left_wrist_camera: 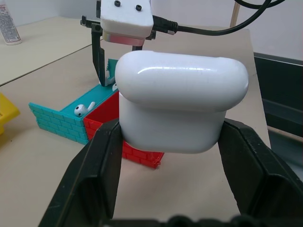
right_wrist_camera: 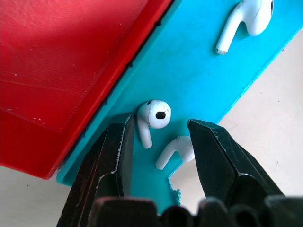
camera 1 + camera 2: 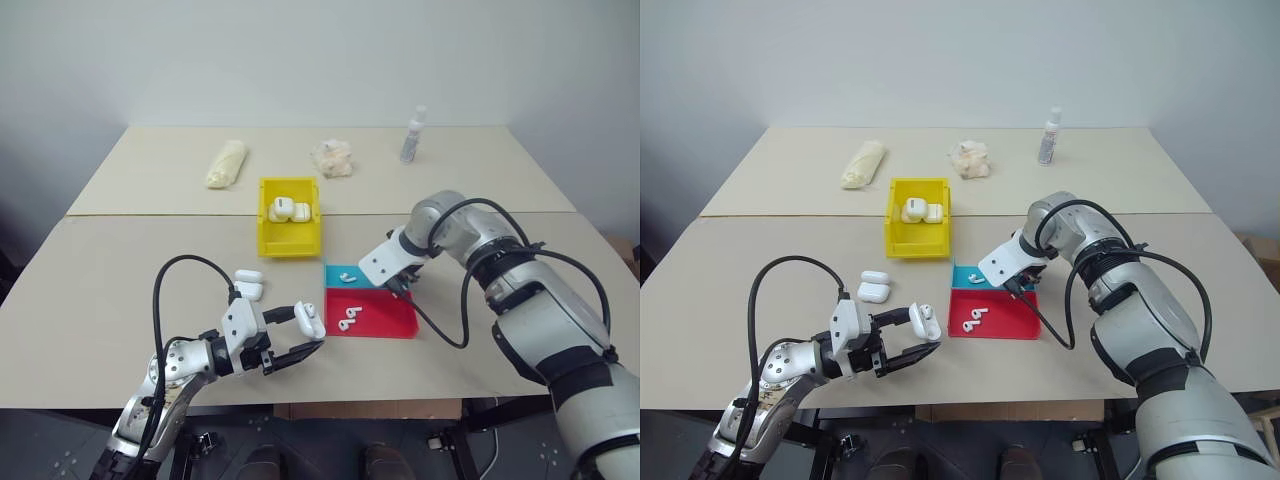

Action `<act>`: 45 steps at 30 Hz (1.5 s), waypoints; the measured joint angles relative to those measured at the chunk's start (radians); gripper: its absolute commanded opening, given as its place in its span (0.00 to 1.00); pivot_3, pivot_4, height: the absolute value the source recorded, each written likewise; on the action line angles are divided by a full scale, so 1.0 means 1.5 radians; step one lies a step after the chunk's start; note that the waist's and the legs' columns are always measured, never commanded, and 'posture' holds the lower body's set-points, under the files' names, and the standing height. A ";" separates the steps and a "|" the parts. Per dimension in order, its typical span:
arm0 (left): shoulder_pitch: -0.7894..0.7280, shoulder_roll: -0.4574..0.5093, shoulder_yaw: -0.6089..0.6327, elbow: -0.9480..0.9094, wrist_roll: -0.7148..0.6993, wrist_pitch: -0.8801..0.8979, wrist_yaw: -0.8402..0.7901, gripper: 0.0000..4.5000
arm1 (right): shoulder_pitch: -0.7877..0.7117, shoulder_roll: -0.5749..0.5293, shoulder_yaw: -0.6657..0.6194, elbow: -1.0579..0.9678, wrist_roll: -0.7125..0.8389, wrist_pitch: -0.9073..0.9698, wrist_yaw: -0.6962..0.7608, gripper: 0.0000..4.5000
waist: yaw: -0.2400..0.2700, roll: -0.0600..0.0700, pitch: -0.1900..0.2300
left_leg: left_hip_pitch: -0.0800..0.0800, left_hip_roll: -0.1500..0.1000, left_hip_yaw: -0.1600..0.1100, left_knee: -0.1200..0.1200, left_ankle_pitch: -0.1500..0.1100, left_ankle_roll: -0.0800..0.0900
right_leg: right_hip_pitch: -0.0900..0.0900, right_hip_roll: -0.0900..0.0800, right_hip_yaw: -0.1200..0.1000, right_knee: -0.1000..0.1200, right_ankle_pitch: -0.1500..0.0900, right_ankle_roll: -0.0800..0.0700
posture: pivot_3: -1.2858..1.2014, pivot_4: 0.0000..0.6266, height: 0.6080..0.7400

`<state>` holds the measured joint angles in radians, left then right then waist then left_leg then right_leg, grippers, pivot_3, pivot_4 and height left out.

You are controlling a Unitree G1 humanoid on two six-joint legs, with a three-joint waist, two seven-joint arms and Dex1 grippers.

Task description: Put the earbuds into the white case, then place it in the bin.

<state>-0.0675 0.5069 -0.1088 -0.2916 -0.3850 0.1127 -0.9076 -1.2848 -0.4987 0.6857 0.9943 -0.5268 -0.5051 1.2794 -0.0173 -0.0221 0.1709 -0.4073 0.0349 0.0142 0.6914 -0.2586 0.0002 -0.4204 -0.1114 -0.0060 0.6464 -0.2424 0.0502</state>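
Note:
My left gripper point(image 3: 312, 331) is shut on the white case point(image 1: 175, 106), holding it level above the table's front edge, lid on top. My right gripper point(image 2: 158, 124) points down into the teal end of the tray point(image 2: 199, 71), open. One of the earbuds point(image 2: 155, 115) lies between its fingers and another point(image 2: 179, 150) beside it. A third earbud point(image 2: 246, 18) lies farther along the teal floor. Two more earbuds point(image 3: 347, 316) lie in the red part of the tray point(image 3: 390, 324). The yellow bin point(image 3: 266, 216) stands behind, with white cases point(image 3: 285, 209) inside.
One more white case sits open on the table left of the tray. At the back are a pale yellow bundle point(image 3: 227, 163), a crumpled wad point(image 3: 333, 158) and a small bottle point(image 3: 413, 135). A seam runs across the table behind the bin.

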 measured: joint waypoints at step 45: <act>0.000 -0.007 -0.006 -0.001 0.019 -0.001 0.015 0.61 | 0.004 -0.001 -0.004 0.009 -0.026 -0.100 -0.023 0.25 | -0.001 0.000 0.000 | 0.002 0.000 0.001 0.000 0.000 0.000 | 0.001 0.000 0.002 0.001 0.000 0.000 | 0.52 0.24 1.00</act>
<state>-0.0671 0.4961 -0.1182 -0.2927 -0.3563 0.1115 -0.8849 -1.2789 -0.5005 0.6796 1.0084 -0.5655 -0.6551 1.2451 -0.0185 -0.0221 0.1708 -0.4044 0.0352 0.0164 0.6911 -0.2586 0.0002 -0.4196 -0.1111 -0.0034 0.6474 -0.2424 0.0501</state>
